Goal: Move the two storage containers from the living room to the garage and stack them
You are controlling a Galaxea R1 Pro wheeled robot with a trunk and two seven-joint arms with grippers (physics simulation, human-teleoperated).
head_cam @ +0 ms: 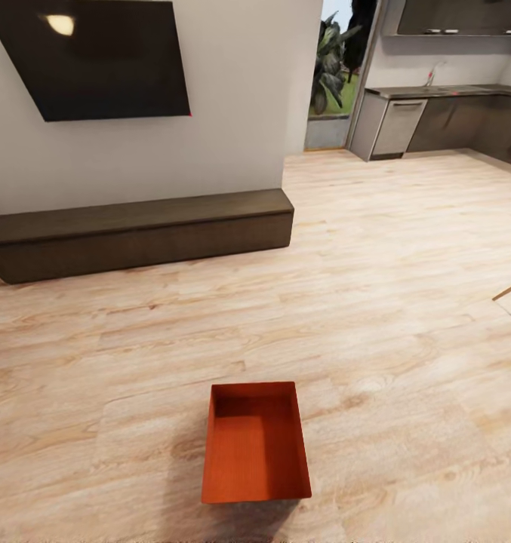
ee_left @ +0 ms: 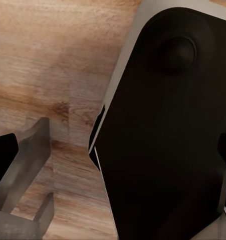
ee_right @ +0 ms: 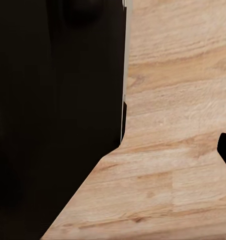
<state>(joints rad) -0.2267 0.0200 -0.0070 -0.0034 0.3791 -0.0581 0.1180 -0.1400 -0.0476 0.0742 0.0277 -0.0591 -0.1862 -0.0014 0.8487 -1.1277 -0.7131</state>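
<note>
One orange-red storage container is seen on the pale wood-plank floor of the living room, at about six o'clock in the head view, open side up and empty, its long axis running toward twelve. The low dark-brown cabinet lies well apart at eleven o'clock under the black wall TV, and the grey kitchen cabinets are seen at one to two o'clock. The left gripper is glimpsed in its wrist view as black fingertips at the left and right edges, with planks and a large black body between them, holding nothing; how far they are spread cannot be told. Whether the right gripper is spread or pressed together cannot be told either. Because the bin sits close to the base, it could be nudged and skewed if driven at carelessly, and a grip on one smooth wall could slip.
</note>
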